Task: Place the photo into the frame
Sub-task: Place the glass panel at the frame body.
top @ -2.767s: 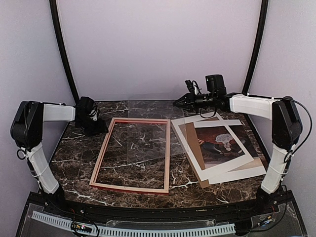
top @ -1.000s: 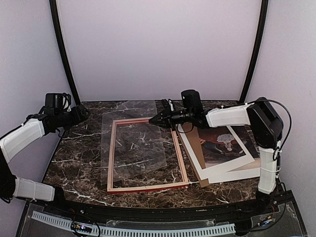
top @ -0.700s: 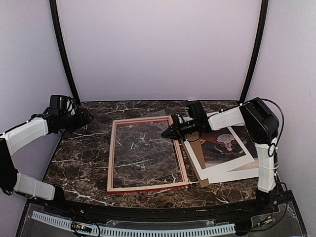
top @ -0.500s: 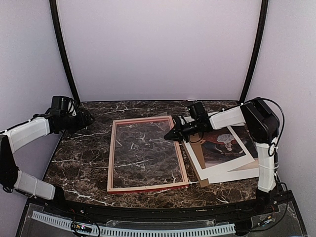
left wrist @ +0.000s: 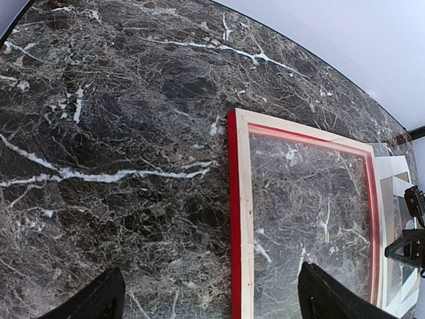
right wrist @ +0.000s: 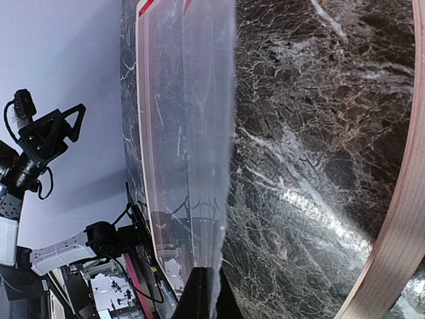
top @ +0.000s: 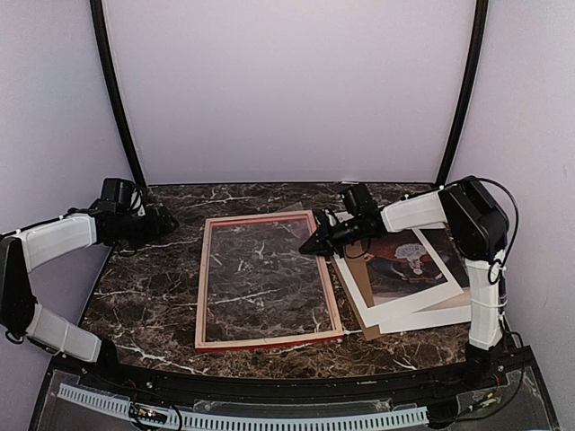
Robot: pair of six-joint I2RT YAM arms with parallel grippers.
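Note:
The frame (top: 204, 278) lies flat at mid-table, pale wood back up, red showing along its edges (left wrist: 233, 219). A clear sheet (top: 260, 278) rests inside its opening. My right gripper (top: 311, 244) is shut on that sheet's right edge by the frame's far right corner; in the right wrist view the fingertips (right wrist: 205, 292) pinch the sheet (right wrist: 192, 133). The photo (top: 400, 256), dark brown with a pale figure, lies face up right of the frame. My left gripper (top: 168, 220) hovers open, left of the frame, with nothing between its fingers (left wrist: 93, 302).
Under the photo lie a white mat (top: 422, 310) and a brown board (top: 369, 331), stacked askew at the table's right side. Black posts stand at both back corners. Bare marble table (top: 148, 287) stretches left of the frame.
My right gripper has brought the clear sheet down, from hanging over the frame to lying inside its opening. My left gripper has shifted up and a little left.

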